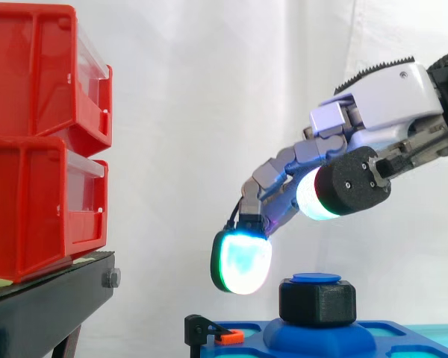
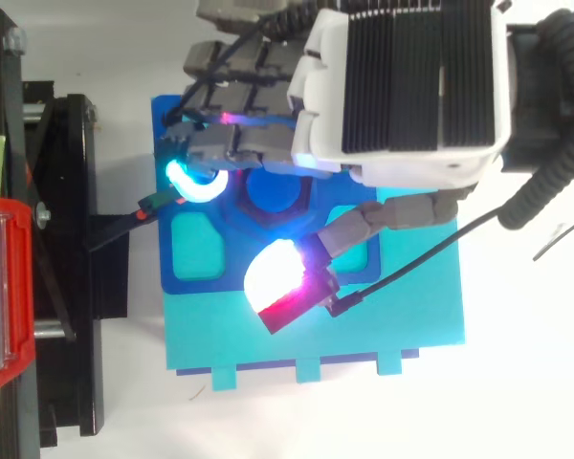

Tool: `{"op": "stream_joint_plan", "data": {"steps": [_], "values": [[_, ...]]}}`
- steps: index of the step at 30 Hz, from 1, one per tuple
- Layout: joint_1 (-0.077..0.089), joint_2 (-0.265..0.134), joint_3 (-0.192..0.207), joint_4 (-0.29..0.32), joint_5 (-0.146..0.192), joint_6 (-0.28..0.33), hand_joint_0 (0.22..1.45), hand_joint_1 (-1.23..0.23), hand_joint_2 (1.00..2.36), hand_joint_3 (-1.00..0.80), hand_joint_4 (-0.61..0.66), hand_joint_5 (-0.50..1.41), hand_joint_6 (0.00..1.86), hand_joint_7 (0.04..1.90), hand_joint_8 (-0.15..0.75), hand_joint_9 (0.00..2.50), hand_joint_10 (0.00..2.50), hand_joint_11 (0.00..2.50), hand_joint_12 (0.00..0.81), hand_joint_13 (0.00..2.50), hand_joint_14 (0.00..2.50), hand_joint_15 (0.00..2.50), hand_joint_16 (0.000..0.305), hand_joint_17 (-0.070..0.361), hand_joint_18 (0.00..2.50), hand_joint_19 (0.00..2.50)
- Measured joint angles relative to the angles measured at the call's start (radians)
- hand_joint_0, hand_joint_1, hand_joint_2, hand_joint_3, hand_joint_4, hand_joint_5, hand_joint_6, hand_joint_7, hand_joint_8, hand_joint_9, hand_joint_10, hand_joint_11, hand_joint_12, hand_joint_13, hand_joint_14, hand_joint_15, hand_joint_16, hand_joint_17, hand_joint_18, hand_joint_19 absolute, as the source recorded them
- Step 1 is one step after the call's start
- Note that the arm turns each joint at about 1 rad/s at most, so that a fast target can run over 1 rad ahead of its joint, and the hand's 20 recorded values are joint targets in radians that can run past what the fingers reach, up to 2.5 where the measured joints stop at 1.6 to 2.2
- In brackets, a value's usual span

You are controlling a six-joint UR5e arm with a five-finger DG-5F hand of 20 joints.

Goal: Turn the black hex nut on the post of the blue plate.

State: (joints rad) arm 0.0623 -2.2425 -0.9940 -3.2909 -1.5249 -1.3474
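Stacked red plastic bins sit well left of the black plastic hex nut. Just left of the nut hangs one glowing fingertip, seemingly clear of it. The nut sits on the blue plate's post; above it, the hand is loosely spread, holding nothing.

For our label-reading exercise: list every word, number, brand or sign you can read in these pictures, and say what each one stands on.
There are none to read. The red bins, the black hex nut, the blue plate and the hand show no legible words, numbers or signs in either view.
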Motion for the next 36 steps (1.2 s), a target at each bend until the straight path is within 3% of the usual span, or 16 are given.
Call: {"op": "stream_joint_plan", "data": {"steps": [11,36], "values": [[0.018,0.001,-0.015,-0.010,0.023,0.004,0.46,-0.20,1.00,-0.50,0.16,-0.19,0.50,0.81,0.247,0.47,0.00,0.00,0.366,0.31,0.00,0.02,0.060,0.134,0.07,0.05],[0.026,0.001,-0.015,-0.022,0.026,0.005,0.47,-0.23,1.00,-0.50,0.16,-0.19,0.50,0.82,0.248,0.48,0.00,0.00,0.365,0.31,0.00,0.03,0.059,0.132,0.08,0.05]]}}
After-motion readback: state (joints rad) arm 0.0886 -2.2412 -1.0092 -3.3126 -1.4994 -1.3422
